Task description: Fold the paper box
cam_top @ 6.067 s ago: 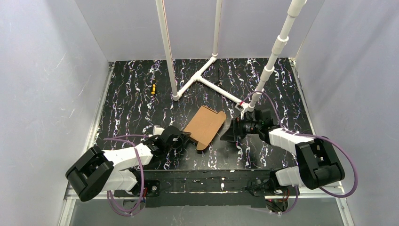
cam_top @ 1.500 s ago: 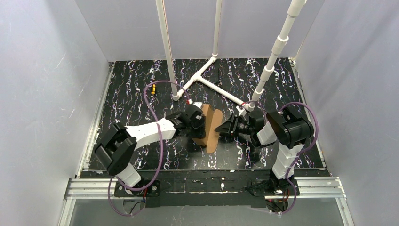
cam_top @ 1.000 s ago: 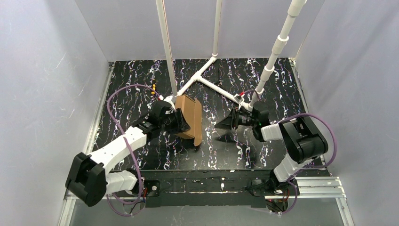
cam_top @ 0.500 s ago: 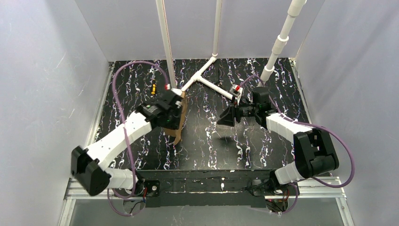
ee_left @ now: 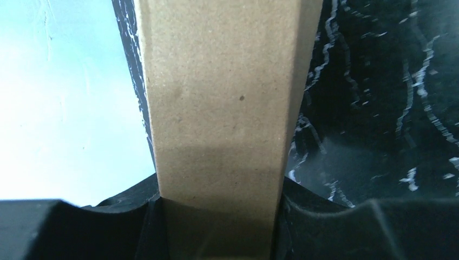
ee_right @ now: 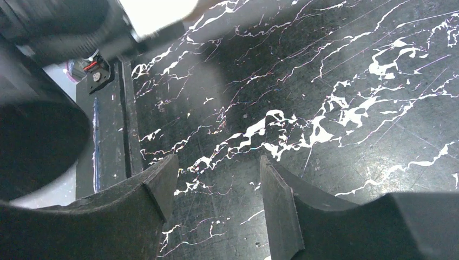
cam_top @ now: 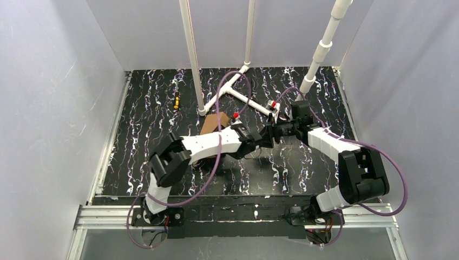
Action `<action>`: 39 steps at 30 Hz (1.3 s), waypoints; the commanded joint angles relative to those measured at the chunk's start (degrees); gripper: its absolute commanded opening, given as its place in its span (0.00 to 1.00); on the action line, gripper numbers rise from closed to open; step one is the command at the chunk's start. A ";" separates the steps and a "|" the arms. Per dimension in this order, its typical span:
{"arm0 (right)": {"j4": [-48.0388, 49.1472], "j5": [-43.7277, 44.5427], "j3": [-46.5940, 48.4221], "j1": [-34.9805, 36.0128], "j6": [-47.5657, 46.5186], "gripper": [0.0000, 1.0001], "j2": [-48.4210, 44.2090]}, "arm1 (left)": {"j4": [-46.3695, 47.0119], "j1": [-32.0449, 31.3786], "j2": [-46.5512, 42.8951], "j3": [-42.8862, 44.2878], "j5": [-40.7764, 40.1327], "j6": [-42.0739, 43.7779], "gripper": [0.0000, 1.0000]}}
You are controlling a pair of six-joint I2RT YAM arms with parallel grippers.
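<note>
My left pincer (ee_left: pixel 216 197) is clamped on the paper box (ee_left: pixel 222 97). A brown cardboard panel runs straight out from between my jaws and fills the middle of the left wrist view. From above, only a corner of the box shows, just behind my left forearm. I cannot tell whether it touches the table (cam_top: pixel 146 135) or hangs free. I hold it by one edge only, so I judge the first danger lies here. A quick turn of the wrist could let the sheet pivot or slide in my grip. Squeezing on a panel could also dent the cardboard where no fold belongs.

A little farther out, my right pincer (ee_right: pixel 216 168) stands open with nothing between its fingers and only marbled table below. From above it sits just beside my left wrist. If I reach for a flap from there, the two arms could knock together. I could also push the box out of the left grip instead of bending it.

Beyond both, the white pipe frame (cam_top: pixel 254 103) stands near, and my left arm's purple cable (cam_top: pixel 236 72) loops over it. A wide move could snag the cable or drive the box into a pipe.
</note>
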 commanded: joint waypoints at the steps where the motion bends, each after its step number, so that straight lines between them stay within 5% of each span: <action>1: -1.54 -1.46 2.73 -1.00 -1.45 0.65 0.33 | -3.52 -2.44 6.60 3.28 -6.17 -9.94 0.19; 9: -3.96 -1.63 3.29 -1.41 -2.89 0.65 1.10 | 4.25 -4.00 8.31 2.74 3.20 -10.54 0.43; 20: -7.68 -1.52 4.20 -2.38 -6.50 0.65 0.94 | 21.47 -3.98 -4.76 -6.44 23.71 -1.88 0.98; 31: -29.56 0.76 9.57 -2.43 -27.98 0.66 1.07 | 38.85 -2.74 -30.07 -20.27 42.05 6.49 0.98; 39: -39.99 9.22 10.31 -2.02 -41.04 0.67 -2.79 | 56.68 8.86 -52.96 -42.91 55.67 2.84 0.98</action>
